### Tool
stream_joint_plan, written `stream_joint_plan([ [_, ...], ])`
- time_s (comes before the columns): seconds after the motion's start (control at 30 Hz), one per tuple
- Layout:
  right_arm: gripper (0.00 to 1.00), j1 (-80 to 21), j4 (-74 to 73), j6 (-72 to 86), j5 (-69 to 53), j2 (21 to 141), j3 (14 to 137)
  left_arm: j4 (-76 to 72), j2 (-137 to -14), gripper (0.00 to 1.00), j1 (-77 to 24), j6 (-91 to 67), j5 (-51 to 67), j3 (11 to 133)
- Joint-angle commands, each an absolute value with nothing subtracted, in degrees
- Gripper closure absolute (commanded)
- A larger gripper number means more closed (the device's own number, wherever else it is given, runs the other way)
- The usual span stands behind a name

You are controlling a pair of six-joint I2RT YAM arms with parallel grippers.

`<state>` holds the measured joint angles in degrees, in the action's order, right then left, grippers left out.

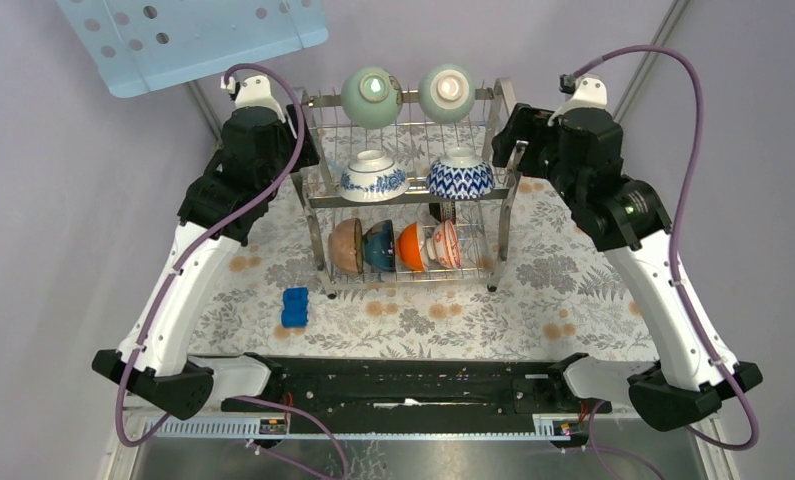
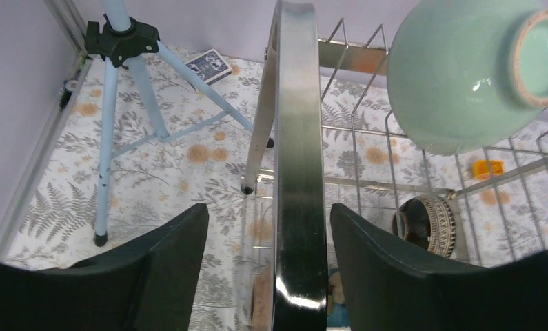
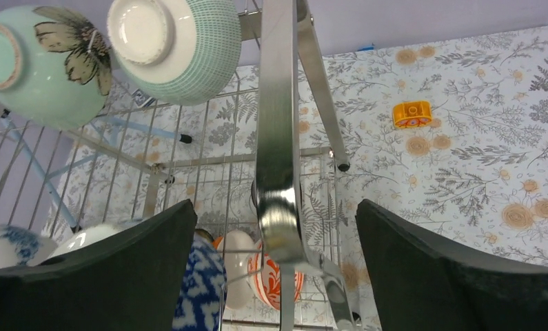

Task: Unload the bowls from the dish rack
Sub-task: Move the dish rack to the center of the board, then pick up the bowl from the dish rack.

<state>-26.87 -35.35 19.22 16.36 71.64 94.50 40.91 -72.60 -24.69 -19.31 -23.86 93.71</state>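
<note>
The steel dish rack (image 1: 313, 200) stands mid-table. Two pale green bowls (image 1: 371, 96) (image 1: 446, 93) sit at its top back and two blue-and-white bowls (image 1: 373, 175) (image 1: 460, 175) on the upper tier. Brown (image 1: 345, 246), dark teal (image 1: 378, 246), orange-white (image 1: 411, 246) and red-patterned (image 1: 443, 244) bowls stand on edge in the lower tier. My left gripper (image 2: 269, 210) is open, its fingers straddling the rack's left frame tube (image 2: 298, 172) without touching. My right gripper (image 3: 276, 203) is open, straddling the right frame tube (image 3: 278, 138).
A pale blue perforated stand (image 1: 193, 35) on a tripod (image 2: 119, 41) is at the back left. A blue block (image 1: 294, 307) lies in front of the rack on the left. A small orange item (image 3: 412, 114) and a card box (image 2: 209, 63) lie behind the rack.
</note>
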Motion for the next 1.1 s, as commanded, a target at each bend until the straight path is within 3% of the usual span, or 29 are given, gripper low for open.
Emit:
stream_joint_plan([
  [0.0,0.02,-27.1,-37.4,19.5,13.9,68.1,96.4,40.3,-69.4,0.20,-24.3,-20.7,-23.8,94.8],
  [0.13,0.00,-27.1,-40.1,19.7,12.8,66.0,98.7,41.8,-67.9,0.01,-24.3,-21.0,-24.0,96.5],
  [0.3,0.00,-27.2,-35.4,19.4,9.4,55.8,89.1,44.5,-63.5,0.01,-24.3,-21.3,-23.2,98.4],
  [0.53,0.00,-27.1,-25.6,20.6,-2.9,39.0,72.0,43.9,-48.8,0.01,-24.3,-30.5,-25.1,88.0],
  [0.87,0.00,-27.1,-38.0,27.8,-8.2,30.0,58.2,54.7,-38.0,0.01,-24.3,-39.0,-33.3,75.8],
  [1.07,0.00,-27.1,-26.1,35.1,-20.0,19.2,39.7,59.8,-32.2,0.01,-24.3,-45.3,-34.7,67.4],
])
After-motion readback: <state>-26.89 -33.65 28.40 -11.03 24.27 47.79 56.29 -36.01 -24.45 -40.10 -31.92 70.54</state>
